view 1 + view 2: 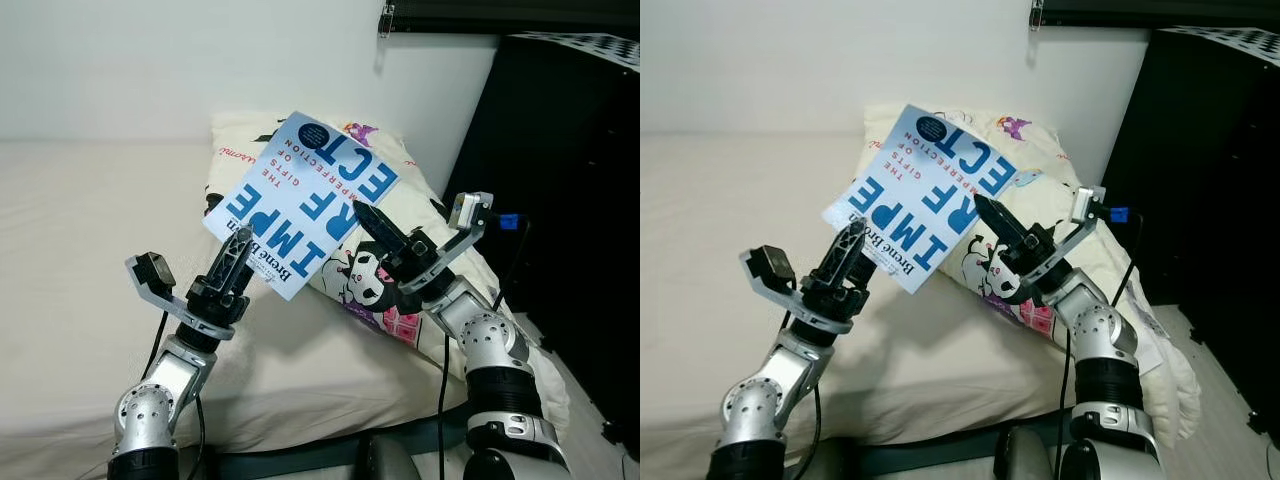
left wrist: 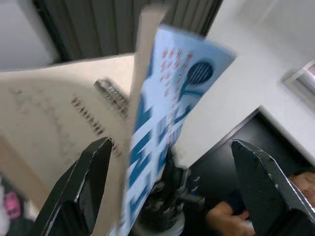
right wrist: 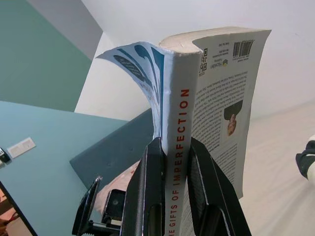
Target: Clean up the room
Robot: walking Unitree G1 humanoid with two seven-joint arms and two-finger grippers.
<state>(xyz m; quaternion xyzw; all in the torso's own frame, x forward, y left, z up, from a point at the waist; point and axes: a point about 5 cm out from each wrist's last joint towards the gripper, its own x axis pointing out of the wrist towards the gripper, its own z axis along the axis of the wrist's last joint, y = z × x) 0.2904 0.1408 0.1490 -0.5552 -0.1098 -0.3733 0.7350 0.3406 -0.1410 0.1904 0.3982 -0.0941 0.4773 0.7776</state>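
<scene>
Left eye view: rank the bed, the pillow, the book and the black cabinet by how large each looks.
1. bed
2. black cabinet
3. pillow, partly hidden behind the book, so unsure against it
4. book, held up nearer the camera by the right claw

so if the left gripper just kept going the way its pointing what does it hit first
Most likely the book: the open left gripper points up at its lower corner. The right gripper holds its spine.

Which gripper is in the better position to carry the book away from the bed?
The right gripper: its fingers are shut on the spine of the book. The left gripper is open around the book's lower edge, not clamping it.
</scene>
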